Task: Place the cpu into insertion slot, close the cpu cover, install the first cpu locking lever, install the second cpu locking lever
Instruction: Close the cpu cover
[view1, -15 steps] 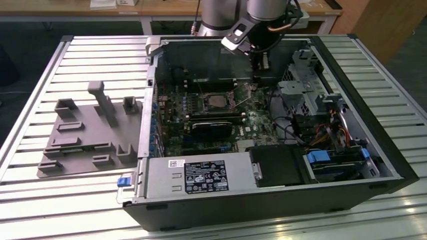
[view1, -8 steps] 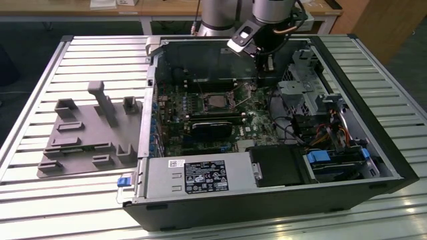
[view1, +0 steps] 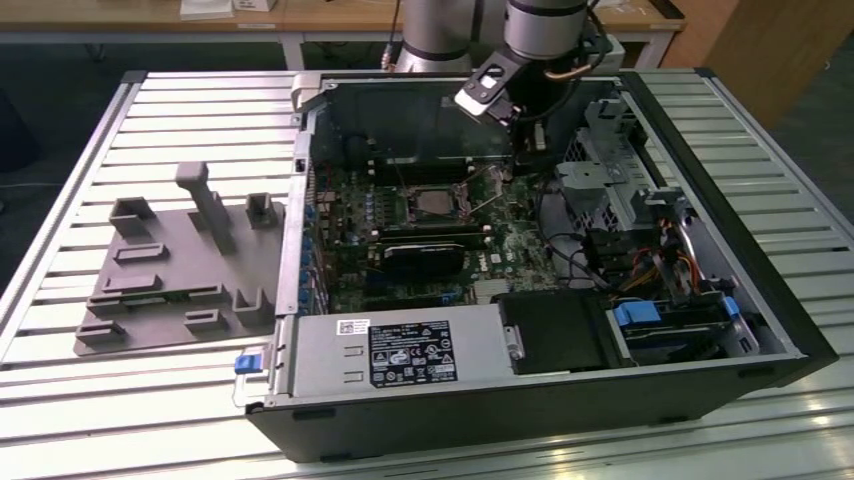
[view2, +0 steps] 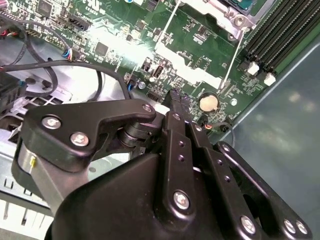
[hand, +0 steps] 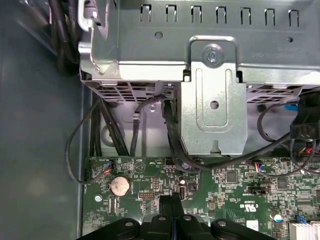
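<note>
In the exterior view the insertion slot (view1: 461, 207) sits on the green board inside the open case. The silver-grey cpu (view1: 430, 201) lies in it, and the grey cpu cover (view1: 430, 186) is a metal frame around the chip. My gripper (view1: 523, 160) hangs low in the case, to the exterior view's right of the slot, over the board's edge. Its black fingertips (view2: 176, 100) are pressed together, shut on nothing. The second wrist view shows the cpu cover (view2: 210, 7) and two thin locking lever rods (view2: 166, 27) beside it. Whether the rods are latched is unclear.
A coin battery (hand: 119, 186) lies on the board close to my fingertips. A metal drive cage (hand: 215, 100) and black cables (hand: 75, 150) stand beyond the board's edge. Long memory slots (view2: 280, 35) run beside the socket. A grey fixture tray (view1: 174, 270) sits on the slatted table.
</note>
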